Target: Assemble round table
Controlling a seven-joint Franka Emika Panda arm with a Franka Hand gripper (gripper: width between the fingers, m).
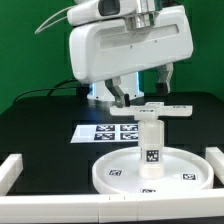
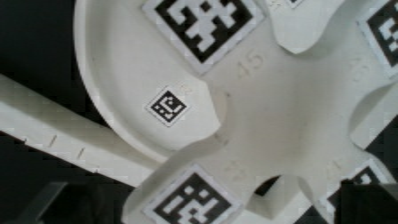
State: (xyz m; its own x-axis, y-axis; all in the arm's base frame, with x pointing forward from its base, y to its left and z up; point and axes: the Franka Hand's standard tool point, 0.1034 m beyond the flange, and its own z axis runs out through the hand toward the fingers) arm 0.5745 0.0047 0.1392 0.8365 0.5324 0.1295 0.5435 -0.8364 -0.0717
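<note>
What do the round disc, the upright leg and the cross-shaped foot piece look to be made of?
Round disc: rigid white plastic by its look, matte, with a smooth raised rim. Leg: the same even white, probably matte plastic. Cross-shaped foot piece: likewise; the wrist view shows smooth faces with a faint sheen. Whether they are moulded or printed cannot be told.

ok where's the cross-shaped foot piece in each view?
Exterior view: cross-shaped foot piece right of centre, atop the upright leg.
Wrist view: fills most of the frame, tagged arms spread out.
Shared landmark: the round disc beneath it, carrying small tags.
</note>
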